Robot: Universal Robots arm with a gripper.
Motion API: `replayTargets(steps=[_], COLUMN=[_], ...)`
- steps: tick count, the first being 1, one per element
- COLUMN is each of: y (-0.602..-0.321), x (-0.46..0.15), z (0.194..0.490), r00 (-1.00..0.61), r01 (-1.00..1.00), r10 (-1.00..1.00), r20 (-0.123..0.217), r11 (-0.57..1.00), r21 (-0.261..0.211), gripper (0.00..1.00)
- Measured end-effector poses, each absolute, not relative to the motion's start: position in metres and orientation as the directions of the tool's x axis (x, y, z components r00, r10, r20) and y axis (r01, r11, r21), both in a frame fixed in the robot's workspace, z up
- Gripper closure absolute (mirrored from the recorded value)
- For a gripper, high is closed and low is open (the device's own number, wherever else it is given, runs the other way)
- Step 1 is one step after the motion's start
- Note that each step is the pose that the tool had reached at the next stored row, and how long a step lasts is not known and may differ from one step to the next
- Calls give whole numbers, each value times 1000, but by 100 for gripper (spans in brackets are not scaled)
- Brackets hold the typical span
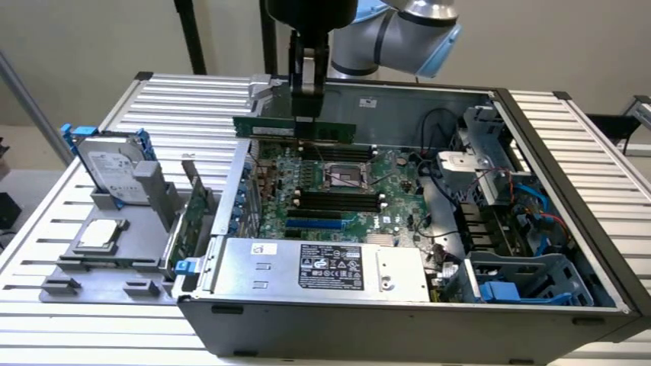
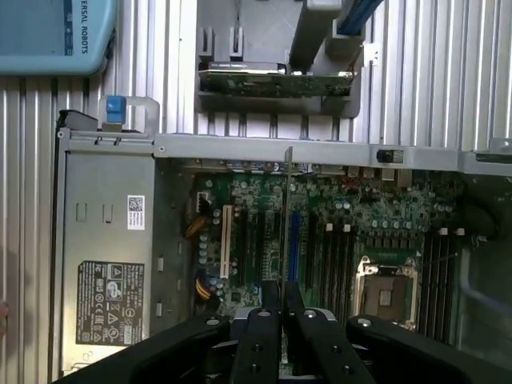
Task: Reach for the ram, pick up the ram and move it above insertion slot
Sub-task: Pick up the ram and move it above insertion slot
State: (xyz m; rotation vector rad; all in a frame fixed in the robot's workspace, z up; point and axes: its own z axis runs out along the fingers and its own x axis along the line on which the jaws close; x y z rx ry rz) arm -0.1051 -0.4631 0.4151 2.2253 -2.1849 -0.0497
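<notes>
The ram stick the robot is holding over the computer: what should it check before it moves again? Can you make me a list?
1. Ram held in the gripper: ok, the fingers are shut on its upper edge.
2. Ram lifted clear of the motherboard: ok, in the exterior view it hangs above the board's far edge.
3. Ram level: ok, its long edge looks about horizontal in the exterior view.
4. Ram lined up with the dark memory slots: cannot tell; in the wrist view its thin edge runs the same way as the slots, but over which one is unclear.
5. Slots free of anything: ok, they look empty.
6. Cables out of the way: ok, they lie toward the exterior view's right.
</notes>
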Motion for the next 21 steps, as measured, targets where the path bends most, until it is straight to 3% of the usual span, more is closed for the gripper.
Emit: replayTargets(steps=[21], y=[-420], x=[-34], z=[394], r00=[18], r01=[-999], r10=[-1000], r20=[-7], r11=[-18], r21=[38], gripper=[86])
